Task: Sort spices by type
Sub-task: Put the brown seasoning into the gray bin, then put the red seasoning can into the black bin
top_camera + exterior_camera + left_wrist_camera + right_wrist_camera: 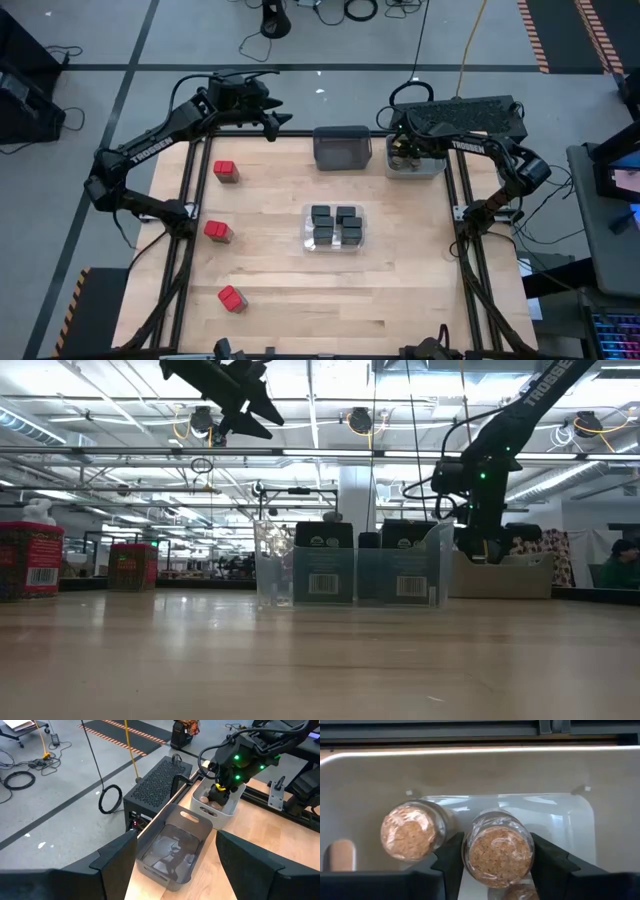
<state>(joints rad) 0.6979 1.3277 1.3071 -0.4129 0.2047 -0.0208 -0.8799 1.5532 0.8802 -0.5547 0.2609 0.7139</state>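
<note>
Overhead strip lights and open workshop floor sit behind a pale wooden table [280,290] framed in black rails. Along its far edge stand two bins: an empty dark grey plastic bin [342,148] near the middle and a light grey plastic bin [416,160] towards the far right corner. Near the table's centre, a clear plastic bin [334,228] holds four black boxy spice containers [336,226], packed side by side. Three red-topped boxy spice containers [226,171] are spread down the left edge, well apart from one another and not yet sorted.

The right gripper [496,852] is down inside the light grey bin, its fingers [450,857] on either side of a small round cork-lidded jar [499,852] and touching its glass (gripping it, as far as I can judge, though the hold may be easing off). A second jar [410,831] stands just beside it, and the rim of another peeks in below. The left gripper [175,852] hangs high over the far edge with its fingers spread and nothing between them, looking down at the dark grey bin.

The risk, to my eye, is in that crowded bin: if the right arm lifts before its fingers clear the glass, the jar could tip against its neighbour, or a finger could knock the second jar over on the way out.
</note>
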